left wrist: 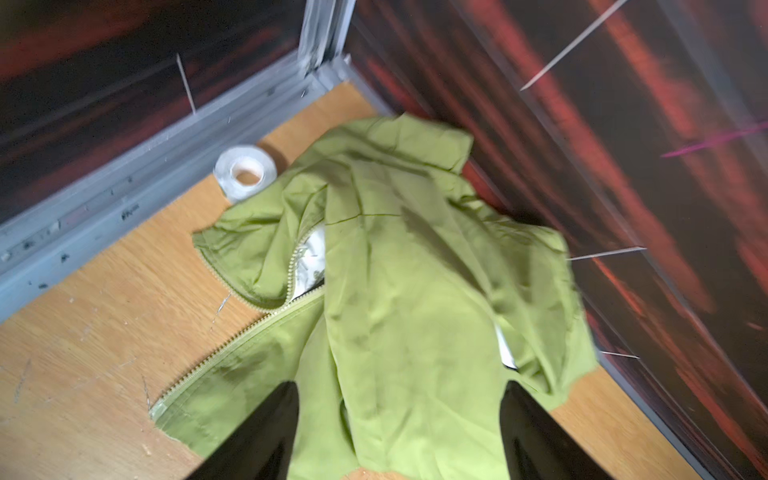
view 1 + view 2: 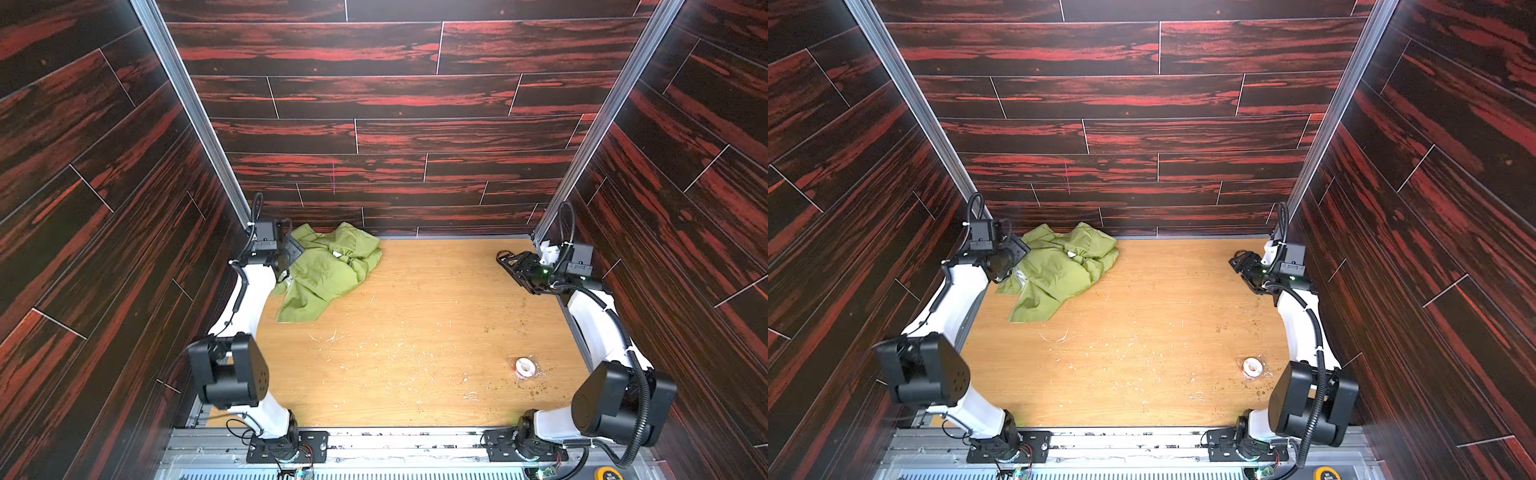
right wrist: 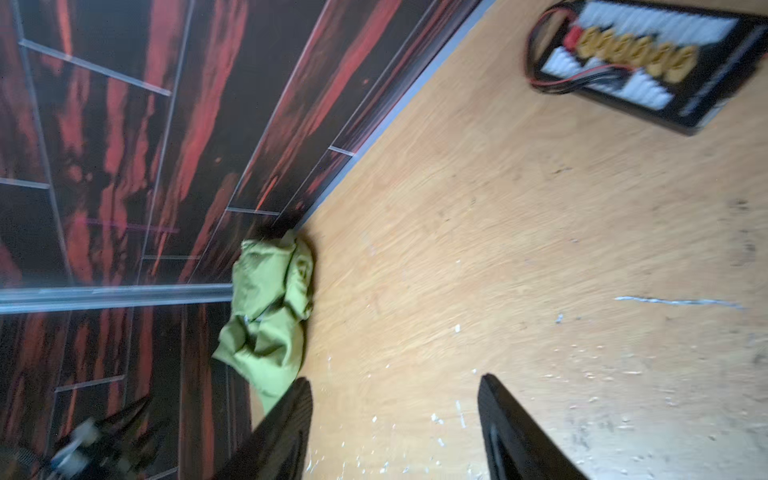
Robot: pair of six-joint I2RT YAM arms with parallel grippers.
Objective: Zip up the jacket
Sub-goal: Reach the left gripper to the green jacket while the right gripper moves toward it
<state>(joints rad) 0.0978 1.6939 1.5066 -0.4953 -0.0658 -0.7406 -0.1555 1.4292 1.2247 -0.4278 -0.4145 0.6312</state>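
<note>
On table [image 2: 415, 299], rear left: jacket [image 2: 328, 270] crumpled, unzipped
Approach step; left gripper [image 1: 401, 386] over jacket, right gripper [image 3: 395, 378] clear; jaws parted, empty; next: expose zipper [image 1: 232, 345] base

Lime-green jacket [image 2: 328, 270] lies crumpled, unzipped, in the table's far-left corner

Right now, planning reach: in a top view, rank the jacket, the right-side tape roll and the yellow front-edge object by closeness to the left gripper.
From the left gripper:
1. jacket, under it, back left.
2. tape roll, front right.
3. yellow object, front edge, far right.
</note>
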